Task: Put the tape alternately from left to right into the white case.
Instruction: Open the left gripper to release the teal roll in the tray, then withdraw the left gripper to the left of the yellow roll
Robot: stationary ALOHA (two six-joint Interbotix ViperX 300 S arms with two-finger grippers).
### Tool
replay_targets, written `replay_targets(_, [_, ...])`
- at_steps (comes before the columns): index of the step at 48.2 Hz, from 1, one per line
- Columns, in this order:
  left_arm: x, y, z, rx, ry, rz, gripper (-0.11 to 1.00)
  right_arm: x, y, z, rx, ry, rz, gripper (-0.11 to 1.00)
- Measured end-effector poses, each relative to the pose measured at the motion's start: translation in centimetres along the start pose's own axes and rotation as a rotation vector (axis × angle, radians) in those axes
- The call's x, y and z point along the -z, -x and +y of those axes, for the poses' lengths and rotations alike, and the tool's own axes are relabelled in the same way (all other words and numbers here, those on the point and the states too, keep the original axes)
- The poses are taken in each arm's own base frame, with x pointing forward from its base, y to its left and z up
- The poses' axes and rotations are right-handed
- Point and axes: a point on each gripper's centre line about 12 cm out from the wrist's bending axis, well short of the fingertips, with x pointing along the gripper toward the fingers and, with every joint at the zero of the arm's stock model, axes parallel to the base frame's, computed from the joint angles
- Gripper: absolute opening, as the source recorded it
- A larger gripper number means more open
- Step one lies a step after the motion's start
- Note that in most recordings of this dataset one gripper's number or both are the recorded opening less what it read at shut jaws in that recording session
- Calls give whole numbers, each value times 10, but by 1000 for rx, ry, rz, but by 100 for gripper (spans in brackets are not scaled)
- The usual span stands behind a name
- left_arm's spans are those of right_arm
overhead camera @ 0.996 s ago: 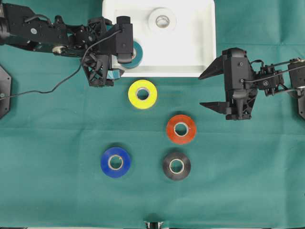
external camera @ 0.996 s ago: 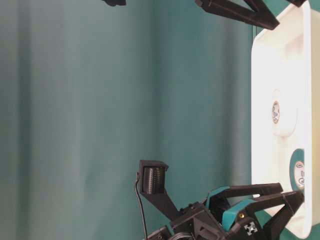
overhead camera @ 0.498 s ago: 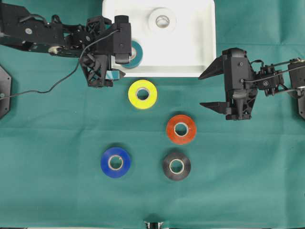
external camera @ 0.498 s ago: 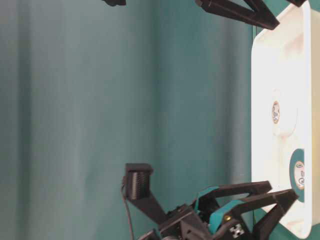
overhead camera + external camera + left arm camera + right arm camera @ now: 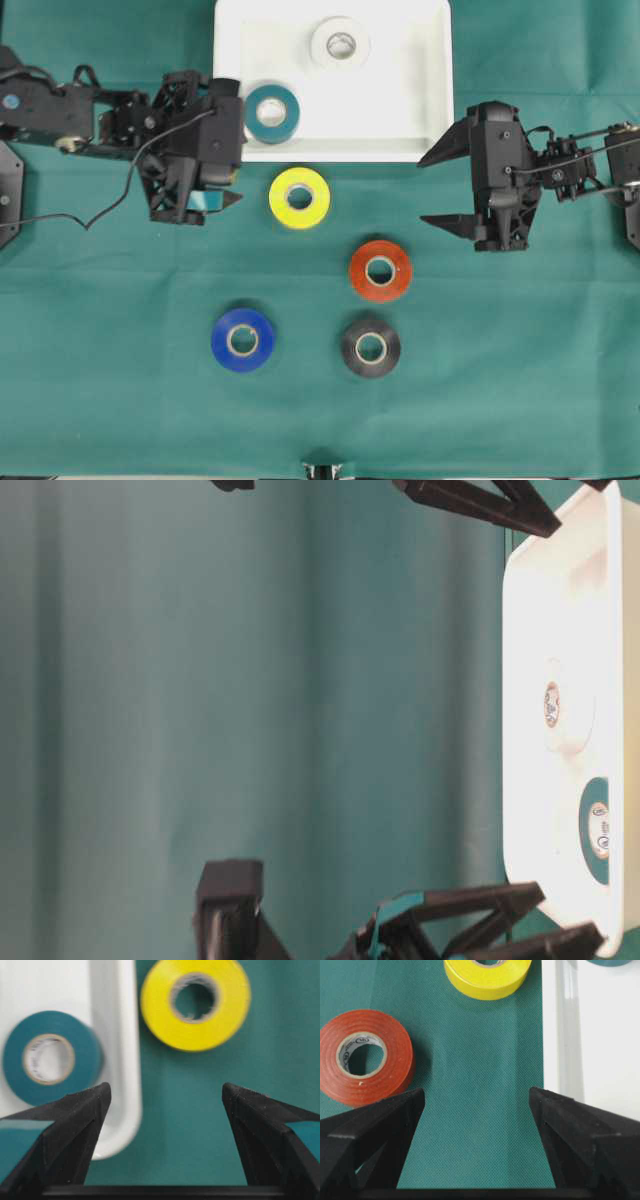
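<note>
**Two rolls in the case, four left on the surface**

Left gripper (image 5: 222,172) released, jaws wide, nothing between them; sits just off the near-left corner of the white case (image 5: 430,100), over bare green surface (image 5: 120,380). Left wrist view: teal roll (image 5: 49,1057) lies flat inside the case rim, yellow roll (image 5: 196,1001) lies outside, just beside the rim. Right gripper (image 5: 437,186) also released and empty, jaws spread, beside the case's near-right corner; red-orange roll (image 5: 364,1056) and yellow both ahead of it in the right wrist view.

White roll (image 5: 340,43) in the case at the far side, teal at the near-left. Blue roll (image 5: 242,340) and black roll (image 5: 370,347) nearer the front, well apart from the case.

Step, as I judge it: teal drop looks done, so right arm's turn. Next move calls for lowering the right gripper over one roll, probably red-orange, jaws straddling it, then clenching.
</note>
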Motion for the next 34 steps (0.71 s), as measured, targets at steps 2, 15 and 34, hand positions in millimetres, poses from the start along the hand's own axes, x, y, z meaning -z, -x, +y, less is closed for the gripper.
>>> replay_targets(2, [0,2,-4,5,1,-12,92,0,0,0,0,2,0,84])
replay_targets(15, [-2,13,-19,21,30,-128,92,0,0,0,0,0,0,84])
replay_targets(34, [-9,16,-44,74,45,-216,92,0,0,0,0,2,0,84])
